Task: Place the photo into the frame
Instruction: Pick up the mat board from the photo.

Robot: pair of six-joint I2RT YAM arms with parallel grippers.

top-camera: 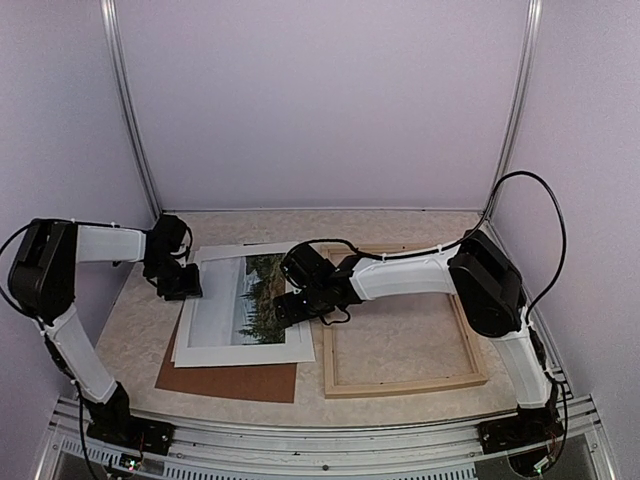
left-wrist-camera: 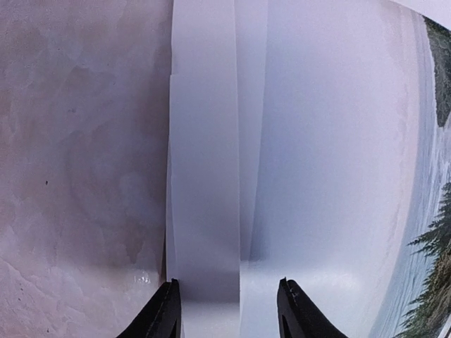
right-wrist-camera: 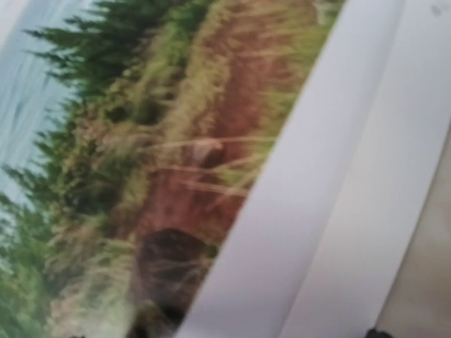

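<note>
Pale marbled bench (top-camera: 130, 340) between lilac booth walls. Flat on it, just left of the thin pale natural-wood rectangular frame (top-camera: 405, 385): the photo (top-camera: 215, 300), a white-bordered landscape print of dark evergreens, not yet inside. Rests partly on a flat brown hardboard sheet (top-camera: 230, 383), with brown showing past the print's near edge.

Left claw (top-camera: 180, 284) at the print's edge farthest from the frame, fingers (left-wrist-camera: 163, 313) half-spread astride the white margin with nothing pinched; probably poised to nip that edge. Right claw (top-camera: 292, 308) low over the edge nearest the frame, spread wide, gripping nothing visible. Likely stationed at opposite ends for lifting the sheet level, without bending, then carrying it across into the frame's opening.
</note>
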